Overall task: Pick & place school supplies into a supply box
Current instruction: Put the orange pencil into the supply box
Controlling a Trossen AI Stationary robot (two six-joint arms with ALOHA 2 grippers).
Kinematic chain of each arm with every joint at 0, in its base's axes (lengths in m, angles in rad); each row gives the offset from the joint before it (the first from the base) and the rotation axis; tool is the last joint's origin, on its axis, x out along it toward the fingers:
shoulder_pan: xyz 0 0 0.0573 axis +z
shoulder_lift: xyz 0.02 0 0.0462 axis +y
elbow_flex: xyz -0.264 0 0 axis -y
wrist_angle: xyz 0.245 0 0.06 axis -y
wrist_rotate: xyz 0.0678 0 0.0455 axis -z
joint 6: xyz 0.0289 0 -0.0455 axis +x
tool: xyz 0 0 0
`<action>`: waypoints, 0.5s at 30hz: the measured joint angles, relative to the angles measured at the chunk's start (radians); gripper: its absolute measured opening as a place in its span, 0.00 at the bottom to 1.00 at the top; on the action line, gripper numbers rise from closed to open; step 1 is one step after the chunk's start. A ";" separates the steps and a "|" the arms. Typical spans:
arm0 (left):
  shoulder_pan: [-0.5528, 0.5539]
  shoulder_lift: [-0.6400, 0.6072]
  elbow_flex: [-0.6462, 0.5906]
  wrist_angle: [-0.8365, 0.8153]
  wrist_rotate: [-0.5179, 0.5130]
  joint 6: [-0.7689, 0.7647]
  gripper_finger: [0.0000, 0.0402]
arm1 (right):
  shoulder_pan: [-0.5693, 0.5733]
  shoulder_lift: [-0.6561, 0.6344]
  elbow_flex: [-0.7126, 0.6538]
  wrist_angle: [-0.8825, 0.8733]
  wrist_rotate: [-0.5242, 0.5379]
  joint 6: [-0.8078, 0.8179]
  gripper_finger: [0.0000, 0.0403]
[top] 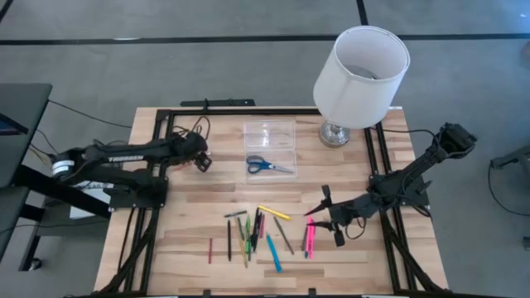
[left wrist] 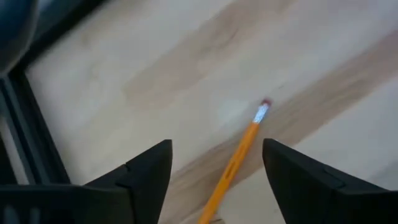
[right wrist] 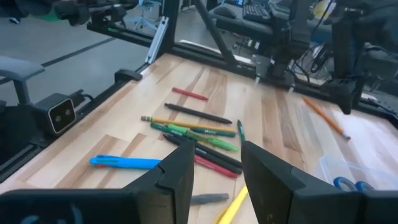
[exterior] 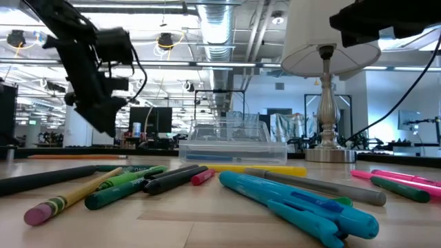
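Several pens and pencils (top: 252,232) lie loose on the near middle of the wooden table, with pink markers (top: 309,236) to their right. The clear supply box (top: 269,136) stands at the far middle, and the blue-handled scissors (top: 269,165) lie in its near part. My left gripper (top: 203,161) hangs open to the left of the box, above an orange pencil (left wrist: 239,158) that lies flat on the wood. My right gripper (top: 319,217) is open just right of the pens, pointing across them (right wrist: 205,146), with nothing between its fingers.
A white-shaded lamp (top: 360,79) stands on a silver foot at the far right, beside the box. Black frame rails (top: 149,240) run along the table's left and right sides. Bare wood lies between the box and the pens.
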State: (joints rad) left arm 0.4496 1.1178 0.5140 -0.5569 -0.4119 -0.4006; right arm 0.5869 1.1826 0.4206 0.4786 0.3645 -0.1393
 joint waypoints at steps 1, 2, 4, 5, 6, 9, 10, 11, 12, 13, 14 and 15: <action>0.023 0.015 0.000 -0.004 0.015 0.011 0.62 | -0.002 0.000 0.000 -0.004 0.000 0.001 0.31; 0.043 0.035 0.000 -0.001 0.026 0.023 0.62 | -0.002 0.000 0.000 -0.008 0.000 0.001 0.31; 0.072 0.072 0.000 0.001 0.058 0.050 0.62 | -0.002 0.000 0.000 -0.009 0.000 0.000 0.31; 0.081 0.092 0.000 0.006 0.070 0.066 0.62 | -0.002 0.000 0.000 -0.009 0.000 0.000 0.31; 0.088 0.111 0.000 0.021 0.093 0.081 0.62 | -0.002 0.000 0.000 -0.011 0.000 0.000 0.31; 0.108 0.161 0.000 0.052 0.170 0.127 0.62 | -0.007 0.000 0.000 -0.019 0.000 -0.015 0.31; 0.114 0.178 0.000 0.058 0.193 0.137 0.62 | -0.011 0.000 0.000 -0.023 0.000 -0.018 0.31; 0.121 0.192 0.002 0.061 0.206 0.139 0.62 | -0.015 0.000 0.000 -0.027 0.000 -0.018 0.31; 0.130 0.209 0.005 0.061 0.218 0.141 0.62 | -0.021 0.000 0.000 -0.029 0.000 -0.018 0.31; 0.137 0.224 0.006 0.060 0.229 0.143 0.62 | -0.028 0.000 0.000 -0.030 0.000 -0.018 0.31; 0.146 0.239 0.009 0.058 0.245 0.144 0.62 | -0.034 0.000 0.000 -0.031 -0.001 -0.018 0.31; 0.153 0.252 0.012 0.057 0.263 0.144 0.62 | -0.039 0.000 0.000 -0.031 0.000 -0.018 0.31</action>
State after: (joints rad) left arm 0.6024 1.3698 0.5262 -0.5003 -0.1490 -0.2562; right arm 0.5479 1.1824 0.4206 0.4480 0.3642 -0.1574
